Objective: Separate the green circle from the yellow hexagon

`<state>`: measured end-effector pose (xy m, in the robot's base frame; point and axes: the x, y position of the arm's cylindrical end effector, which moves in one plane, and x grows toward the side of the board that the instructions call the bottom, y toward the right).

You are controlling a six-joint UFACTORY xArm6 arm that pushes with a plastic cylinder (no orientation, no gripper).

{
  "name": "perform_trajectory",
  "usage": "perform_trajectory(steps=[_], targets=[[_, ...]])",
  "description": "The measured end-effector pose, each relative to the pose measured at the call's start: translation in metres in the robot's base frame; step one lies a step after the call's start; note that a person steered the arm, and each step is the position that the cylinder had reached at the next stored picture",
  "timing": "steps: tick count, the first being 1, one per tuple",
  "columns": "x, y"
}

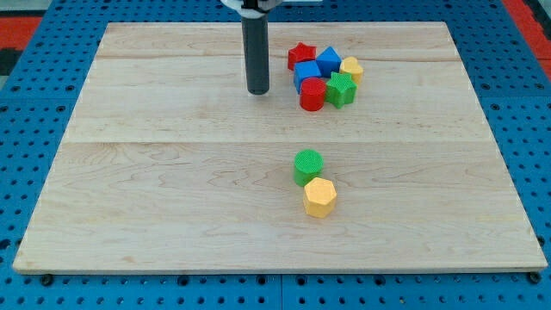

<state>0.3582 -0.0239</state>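
Observation:
The green circle (307, 166) sits a little right of the board's middle. The yellow hexagon (319, 197) lies just below and right of it, touching it. My tip (258, 90) is at the lower end of the dark rod, in the upper middle of the board. It is well above and to the left of the green circle, and left of the cluster of blocks at the top.
A tight cluster lies at the upper right of the wooden board (155, 172): a red star (301, 55), two blue blocks (328, 60) (305, 74), a yellow block (351, 69), a red cylinder (312, 95) and a green star (341, 89).

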Motion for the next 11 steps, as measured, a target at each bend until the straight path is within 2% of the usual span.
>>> perform_trajectory(steps=[3,4,5,7,9,10,11], targets=[[0.082,0.107],[0.126,0.109],[0.152,0.090],[0.108,-0.031],[0.064,-0.052],[0.082,-0.067],[0.072,-0.075]])
